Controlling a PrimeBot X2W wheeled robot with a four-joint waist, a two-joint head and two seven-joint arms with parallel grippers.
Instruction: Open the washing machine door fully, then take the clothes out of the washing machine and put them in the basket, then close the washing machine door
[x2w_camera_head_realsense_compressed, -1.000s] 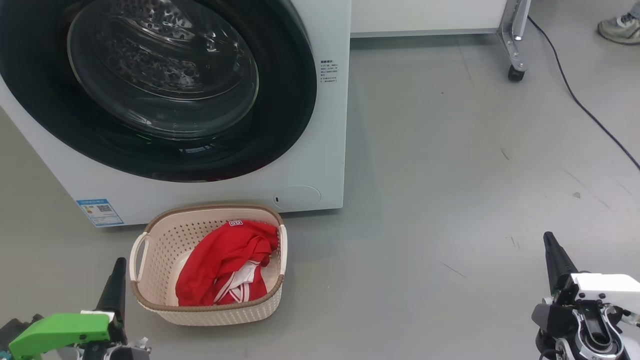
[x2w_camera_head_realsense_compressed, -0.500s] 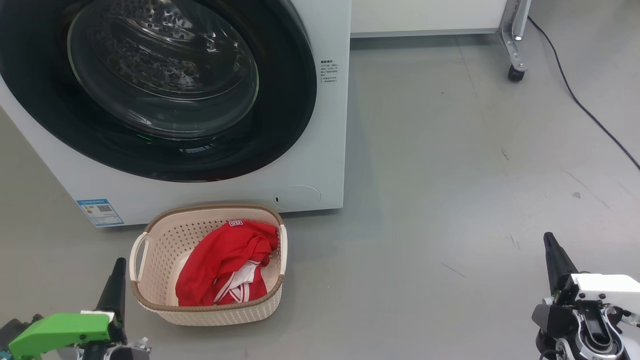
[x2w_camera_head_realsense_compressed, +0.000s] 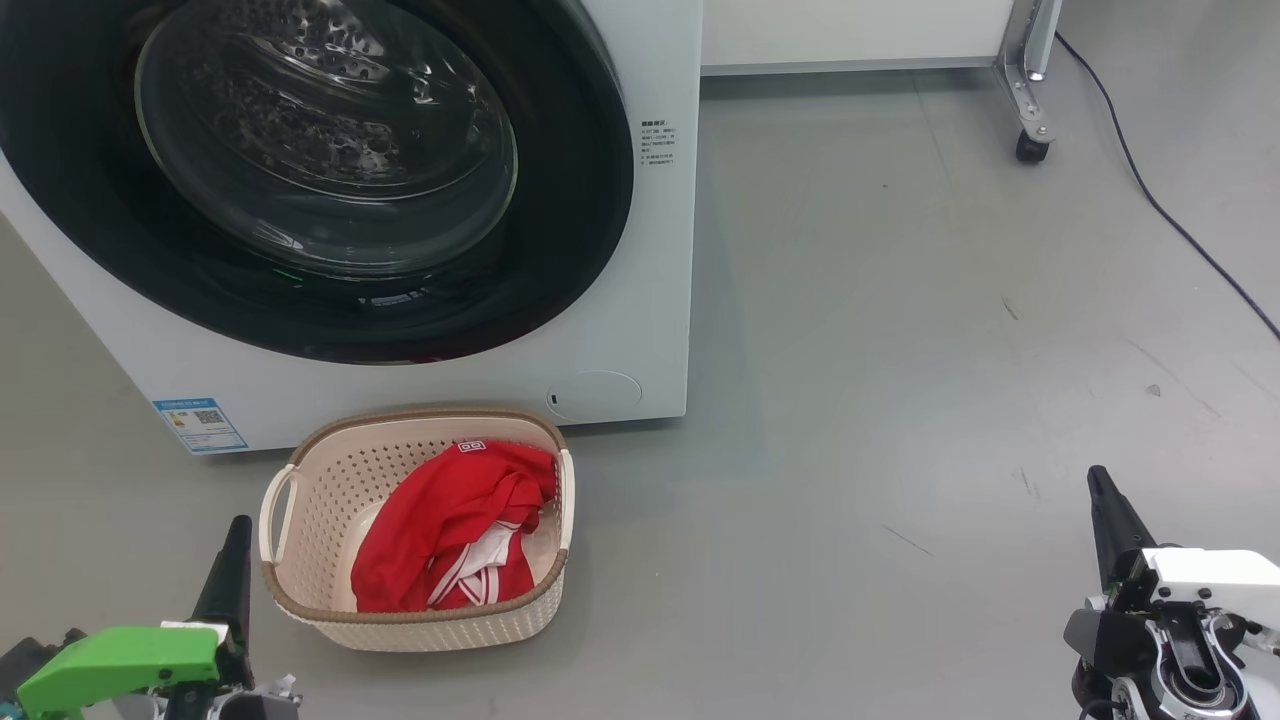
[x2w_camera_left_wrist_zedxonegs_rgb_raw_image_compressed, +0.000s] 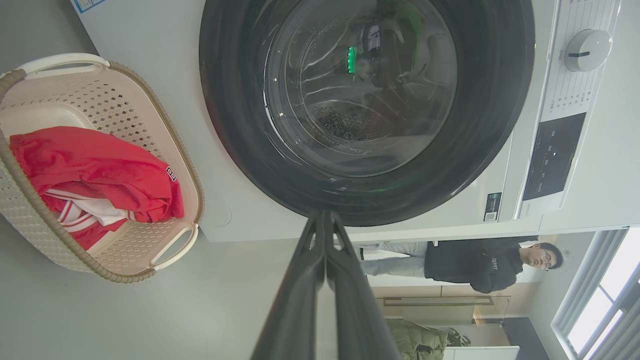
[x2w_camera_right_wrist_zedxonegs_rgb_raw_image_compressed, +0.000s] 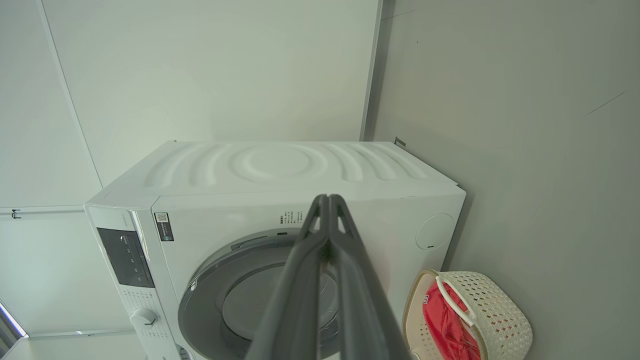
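Grey floor (x2w_camera_head_realsense_compressed: 900, 300) shows small dark scuffs; a black cable (x2w_camera_head_realsense_compressed: 1143, 190) trails across it past a metal frame leg (x2w_camera_head_realsense_compressed: 1030, 60) on a black caster (x2w_camera_head_realsense_compressed: 1031, 146); in the left wrist view, a person (x2w_camera_left_wrist_zedxonegs_rgb_raw_image_compressed: 470, 262) in a dark top stands near a bright window (x2w_camera_left_wrist_zedxonegs_rgb_raw_image_compressed: 600, 305).

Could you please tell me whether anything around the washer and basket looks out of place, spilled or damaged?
Nothing stands out. The glossy black-rimmed round door sits shut on the big white washing machine, and the red white-striped garments lie inside the upright cream perforated plastic basket.
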